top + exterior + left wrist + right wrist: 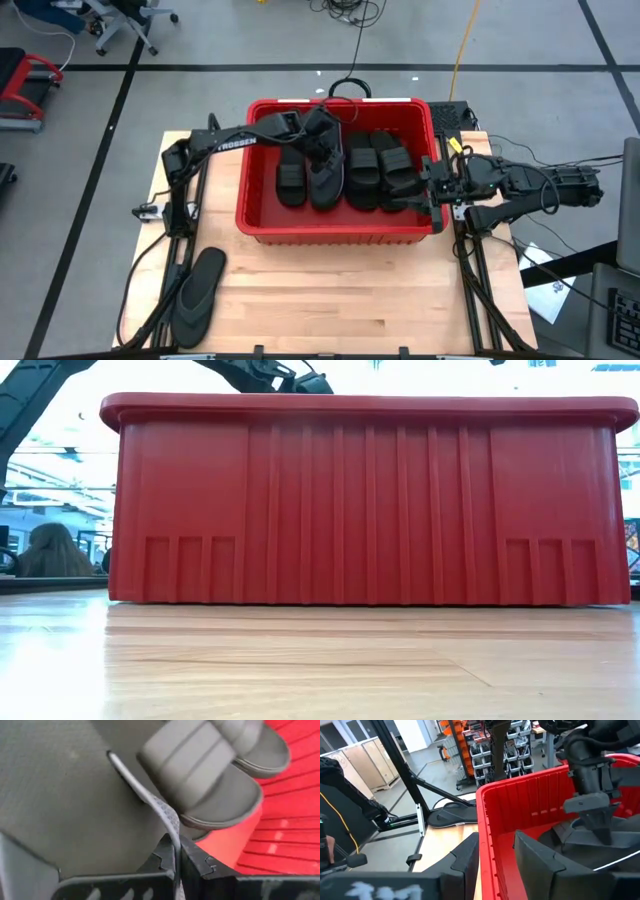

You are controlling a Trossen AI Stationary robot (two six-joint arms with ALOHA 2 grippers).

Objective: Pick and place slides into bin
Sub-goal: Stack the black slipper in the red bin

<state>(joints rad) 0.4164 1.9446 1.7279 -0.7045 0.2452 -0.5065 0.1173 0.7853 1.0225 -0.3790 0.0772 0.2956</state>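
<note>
Looking down on my pale wooden desk [330, 290], I see the red bin [340, 228] at its far edge (grey floor beyond), slides [378, 168] inside. My left gripper [177, 862] pinches a flip-flop's thong strap [150, 800] inside the bin; my right gripper [495, 855], part open, reaches in over the bin's right rim, and another flip-flop [198, 295] lies at the desk's near-left corner.

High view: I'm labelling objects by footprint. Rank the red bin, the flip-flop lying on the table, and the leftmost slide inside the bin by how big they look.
1. Red bin, clearly largest.
2. Flip-flop on the table, long and narrow.
3. Leftmost slide in the bin, shortest, though the left arm covers its far end, so its full length is unsure.
</note>
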